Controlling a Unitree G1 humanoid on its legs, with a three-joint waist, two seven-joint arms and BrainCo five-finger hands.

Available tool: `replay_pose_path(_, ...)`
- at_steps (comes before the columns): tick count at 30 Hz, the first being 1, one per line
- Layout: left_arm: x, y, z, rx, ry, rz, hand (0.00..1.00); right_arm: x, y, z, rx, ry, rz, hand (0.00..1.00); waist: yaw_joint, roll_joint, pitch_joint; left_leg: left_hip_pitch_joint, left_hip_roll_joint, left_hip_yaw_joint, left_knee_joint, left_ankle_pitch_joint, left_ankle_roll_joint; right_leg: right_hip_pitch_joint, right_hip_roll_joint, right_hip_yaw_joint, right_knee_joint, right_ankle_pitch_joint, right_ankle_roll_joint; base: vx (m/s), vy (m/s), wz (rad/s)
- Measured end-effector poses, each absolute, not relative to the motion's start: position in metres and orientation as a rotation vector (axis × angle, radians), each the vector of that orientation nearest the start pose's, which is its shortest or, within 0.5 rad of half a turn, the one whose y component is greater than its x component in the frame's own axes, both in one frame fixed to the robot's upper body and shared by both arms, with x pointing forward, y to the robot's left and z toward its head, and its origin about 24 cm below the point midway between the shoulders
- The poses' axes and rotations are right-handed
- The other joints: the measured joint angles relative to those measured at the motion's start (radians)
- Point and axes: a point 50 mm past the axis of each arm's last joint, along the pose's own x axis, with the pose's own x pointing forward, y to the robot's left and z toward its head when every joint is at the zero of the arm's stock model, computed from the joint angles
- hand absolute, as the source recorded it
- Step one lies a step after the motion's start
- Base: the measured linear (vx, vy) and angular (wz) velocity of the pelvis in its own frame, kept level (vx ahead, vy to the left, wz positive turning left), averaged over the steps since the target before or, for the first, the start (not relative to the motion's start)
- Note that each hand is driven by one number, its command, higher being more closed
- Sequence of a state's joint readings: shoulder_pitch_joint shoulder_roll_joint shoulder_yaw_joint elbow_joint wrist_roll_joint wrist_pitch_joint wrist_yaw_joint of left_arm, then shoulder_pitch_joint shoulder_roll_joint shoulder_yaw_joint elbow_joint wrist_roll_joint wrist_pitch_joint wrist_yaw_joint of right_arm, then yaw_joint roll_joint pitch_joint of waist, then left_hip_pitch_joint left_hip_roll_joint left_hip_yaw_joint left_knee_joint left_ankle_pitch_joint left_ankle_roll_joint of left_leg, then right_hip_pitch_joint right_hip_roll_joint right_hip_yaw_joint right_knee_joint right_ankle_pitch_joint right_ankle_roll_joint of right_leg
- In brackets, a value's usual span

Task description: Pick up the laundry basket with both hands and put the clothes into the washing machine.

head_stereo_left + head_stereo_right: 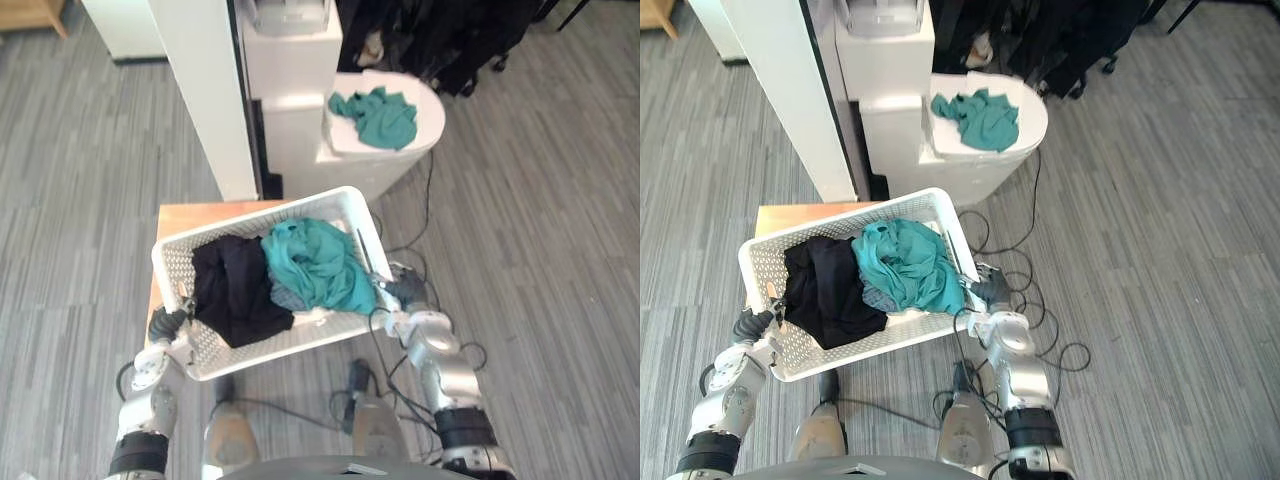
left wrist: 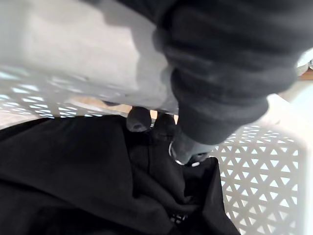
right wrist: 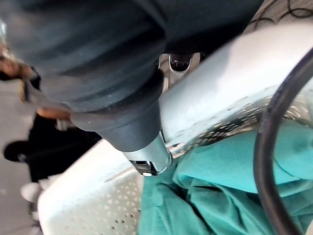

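— Basket (image 1: 260,345)?
— Centre of frame, gripped at both ends, black clothes (image 1: 235,285) and teal clothes (image 1: 320,262) inside.
— Fingers?
— Left hand (image 1: 170,322) and right hand (image 1: 405,292) curl theirs over its rim.
— Washing machine (image 1: 295,120)?
— Upper centre, teal garment (image 1: 378,115) lying on it.

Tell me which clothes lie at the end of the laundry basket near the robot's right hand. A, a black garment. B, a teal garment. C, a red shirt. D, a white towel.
B: the teal garment fills the end of the laundry basket by the right hand, while the black garment lies by the left hand.
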State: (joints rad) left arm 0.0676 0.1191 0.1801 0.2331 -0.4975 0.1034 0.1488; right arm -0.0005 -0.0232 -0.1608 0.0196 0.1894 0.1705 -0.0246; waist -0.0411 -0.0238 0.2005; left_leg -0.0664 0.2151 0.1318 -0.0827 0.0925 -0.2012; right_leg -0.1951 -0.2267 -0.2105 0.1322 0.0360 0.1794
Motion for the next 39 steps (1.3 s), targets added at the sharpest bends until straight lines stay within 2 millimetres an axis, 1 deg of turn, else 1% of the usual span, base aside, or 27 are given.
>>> replay_pose_path(3,0.199,0.207,-0.039,-0.416,0.396,0.367,1.00,0.221,-0.205,0.009,0.249,0.200,-0.294,1.00,-0.032,0.010,-0.068,0.044,-0.002,0.029,-0.001,-0.024,0.000,0.027,0.000,0.020,-0.008,-0.006,0.008,0.05,0.026,-0.21)
replay_pose_path(7,0.182,0.178,-0.051,-0.419,0.491,0.286,1.00,0.193,-0.228,-0.007,0.249,0.264,-0.414,1.00,-0.062,0.012,-0.076,0.142,-0.003,0.121,0.005,-0.057,-0.002,0.060,0.013,0.105,-0.005,-0.006,0.008,0.05,0.040,-0.67)
replay_pose_path(8,0.178,0.169,-0.054,-0.399,0.518,0.252,1.00,0.182,-0.235,-0.012,0.239,0.286,-0.452,1.00,-0.077,0.010,-0.076,0.170,-0.003,0.165,0.020,-0.076,-0.006,0.060,0.020,0.146,-0.007,0.000,0.012,0.00,0.041,-0.94)
replay_pose_path(11,0.173,0.155,-0.058,-0.378,0.553,0.189,1.00,0.163,-0.244,-0.013,0.208,0.305,-0.520,1.00,-0.078,0.007,-0.079,0.201,0.024,0.314,0.138,-0.177,-0.021,0.051,0.037,0.212,-0.045,0.035,0.024,-0.02,0.037,-1.50)
replay_pose_path(12,0.170,0.153,-0.059,-0.378,0.563,0.180,1.00,0.155,-0.245,-0.012,0.198,0.309,-0.538,1.00,-0.081,-0.005,-0.083,0.207,0.044,0.387,0.208,-0.216,-0.022,0.033,0.044,0.194,-0.065,0.016,0.010,-0.05,0.049,-1.77)
replay_pose_path(14,0.169,0.148,-0.060,-0.387,0.570,0.169,1.00,0.146,-0.245,-0.009,0.188,0.295,-0.561,1.00,-0.090,0.043,-0.107,0.215,0.112,0.489,0.260,-0.245,-0.006,0.009,0.048,0.022,-0.066,-0.066,-0.048,0.03,0.056,-1.75)
replay_pose_path(15,0.168,0.153,-0.056,-0.381,0.550,0.176,1.00,0.147,-0.240,-0.009,0.190,0.289,-0.550,1.00,-0.094,0.047,-0.112,0.246,0.145,0.571,0.259,-0.244,-0.016,-0.054,0.034,-0.124,0.098,-0.062,-0.158,0.10,0.039,-1.37)
replay_pose_path(16,0.168,0.156,-0.055,-0.376,0.544,0.179,1.00,0.147,-0.237,-0.010,0.193,0.291,-0.544,1.00,-0.096,0.033,-0.111,0.268,0.147,0.607,0.264,-0.246,-0.020,-0.056,0.017,-0.190,0.173,-0.040,-0.212,0.11,0.013,-1.89)
replay_pose_path(17,0.166,0.160,-0.056,-0.382,0.549,0.189,1.00,0.147,-0.234,-0.012,0.198,0.291,-0.537,1.00,-0.082,0.017,-0.115,0.316,0.150,0.687,0.283,-0.258,-0.039,-0.045,0.008,-0.302,0.214,-0.029,-0.234,0.08,-0.031,-1.76)
replay_pose_path(18,0.166,0.159,-0.058,-0.392,0.553,0.195,1.00,0.153,-0.232,-0.010,0.195,0.276,-0.528,1.00,-0.072,0.020,-0.116,0.340,0.175,0.746,0.294,-0.259,-0.042,-0.053,0.024,-0.337,0.223,-0.027,-0.240,0.07,-0.100,-1.67)
replay_pose_path(19,0.171,0.157,-0.057,-0.398,0.548,0.188,1.00,0.153,-0.235,-0.008,0.188,0.263,-0.550,1.00,-0.090,0.018,-0.118,0.355,0.180,0.778,0.285,-0.249,-0.046,-0.059,0.048,-0.344,0.217,-0.072,-0.217,0.05,-0.138,-1.18)
replay_pose_path(22,0.185,0.148,-0.057,-0.418,0.542,0.152,1.00,0.159,-0.242,-0.004,0.179,0.226,-0.585,1.00,-0.100,0.024,-0.121,0.344,0.196,0.816,0.277,-0.200,-0.005,-0.098,0.113,-0.292,0.166,-0.082,-0.200,0.03,-0.097,-0.57)
replay_pose_path(25,0.192,0.146,-0.061,-0.401,0.565,0.151,1.00,0.159,-0.244,-0.012,0.178,0.253,-0.605,1.00,-0.122,0.071,-0.101,0.298,0.332,0.791,0.476,-0.153,0.074,-0.075,0.195,-0.283,0.123,-0.091,-0.224,0.06,-0.173,-0.43)
replay_pose_path(26,0.188,0.146,-0.066,-0.401,0.588,0.163,1.00,0.159,-0.244,-0.014,0.175,0.262,-0.604,1.00,-0.108,0.082,-0.092,0.295,0.406,0.778,0.615,-0.090,0.177,-0.041,0.238,-0.244,0.105,-0.103,-0.240,0.16,-0.293,-0.93)
replay_pose_path(27,0.183,0.147,-0.069,-0.412,0.606,0.179,1.00,0.159,-0.242,-0.014,0.170,0.264,-0.600,1.00,-0.096,0.095,-0.079,0.274,0.494,0.727,0.783,-0.035,0.306,0.020,0.284,-0.209,0.053,-0.104,-0.253,0.14,-0.253,-1.02)
replay_pose_path(28,0.181,0.147,-0.070,-0.419,0.611,0.186,1.00,0.160,-0.240,-0.014,0.171,0.266,-0.600,1.00,-0.090,0.099,-0.073,0.249,0.518,0.688,0.858,-0.050,0.339,0.044,0.306,-0.187,0.032,-0.109,-0.266,0.17,-0.206,-0.88)
replay_pose_path(29,0.176,0.150,-0.069,-0.426,0.603,0.203,1.00,0.164,-0.236,-0.011,0.171,0.251,-0.593,1.00,-0.089,0.102,-0.063,0.175,0.484,0.575,0.963,-0.117,0.377,0.079,0.338,-0.151,0.010,-0.116,-0.295,0.17,-0.133,-1.16)
replay_pose_path(30,0.173,0.153,-0.065,-0.441,0.567,0.223,1.00,0.173,-0.233,-0.006,0.165,0.225,-0.565,1.00,-0.058,0.087,-0.051,0.081,0.333,0.408,1.052,-0.214,0.313,0.089,0.362,-0.070,0.004,-0.123,-0.309,0.20,-0.151,-1.14)
replay_pose_path(31,0.173,0.154,-0.064,-0.447,0.558,0.229,1.00,0.176,-0.232,-0.005,0.165,0.219,-0.556,1.00,-0.047,0.085,-0.049,0.066,0.301,0.389,1.065,-0.235,0.303,0.092,0.368,-0.048,-0.002,-0.122,-0.311,0.20,-0.117,-1.68)
replay_pose_path(32,0.165,0.159,-0.065,-0.476,0.553,0.274,1.00,0.185,-0.227,0.000,0.156,0.197,-0.517,1.00,-0.016,0.078,-0.044,0.000,0.175,0.343,1.070,-0.299,0.301,0.118,0.386,0.023,-0.052,-0.122,-0.310,0.15,-0.053,-1.26)
replay_pose_path(33,0.162,0.160,-0.066,-0.490,0.558,0.291,1.00,0.187,-0.226,0.001,0.154,0.191,-0.500,1.00,-0.007,0.073,-0.042,-0.032,0.121,0.335,1.044,-0.318,0.309,0.138,0.387,0.050,-0.090,-0.121,-0.293,0.24,-0.060,-1.62)
replay_pose_path(34,0.156,0.163,-0.069,-0.507,0.568,0.322,1.00,0.192,-0.220,0.002,0.159,0.184,-0.473,1.00,0.021,0.070,-0.039,-0.102,0.037,0.334,0.952,-0.351,0.321,0.175,0.395,0.107,-0.152,-0.156,-0.211,0.30,-0.049,-1.44)
replay_pose_path(35,0.151,0.164,-0.068,-0.532,0.561,0.352,1.00,0.199,-0.216,0.007,0.152,0.161,-0.438,1.00,0.040,0.083,-0.020,-0.175,0.019,0.314,0.881,-0.385,0.278,0.167,0.405,0.144,-0.043,-0.173,-0.289,0.35,-0.037,-1.38)
replay_pose_path(36,0.148,0.168,-0.067,-0.523,0.553,0.361,1.00,0.201,-0.213,0.008,0.153,0.155,-0.420,1.00,0.044,0.068,-0.010,-0.202,-0.014,0.298,0.826,-0.391,0.249,0.182,0.388,0.147,-0.058,-0.145,-0.283,0.36,0.011,-1.12)
replay_pose_path(37,0.146,0.165,-0.069,-0.545,0.561,0.365,1.00,0.204,-0.214,0.008,0.144,0.156,-0.409,1.00,0.051,0.091,0.001,-0.250,-0.052,0.215,0.641,-0.364,0.195,0.220,0.409,0.157,-0.089,-0.157,-0.267,0.34,0.050,-0.75)
replay_pose_path(38,0.149,0.164,-0.065,-0.565,0.536,0.371,1.00,0.208,-0.213,0.012,0.140,0.137,-0.402,1.00,0.056,0.093,-0.004,-0.291,-0.107,0.147,0.475,-0.285,0.171,0.239,0.408,0.193,-0.115,-0.164,-0.271,0.35,0.055,-0.73)
replay_pose_path(39,0.150,0.164,-0.064,-0.576,0.527,0.379,1.00,0.212,-0.213,0.015,0.132,0.122,-0.390,1.00,0.064,0.091,-0.006,-0.299,-0.129,0.110,0.431,-0.247,0.162,0.244,0.408,0.219,-0.122,-0.169,-0.268,0.38,0.066,-1.03)
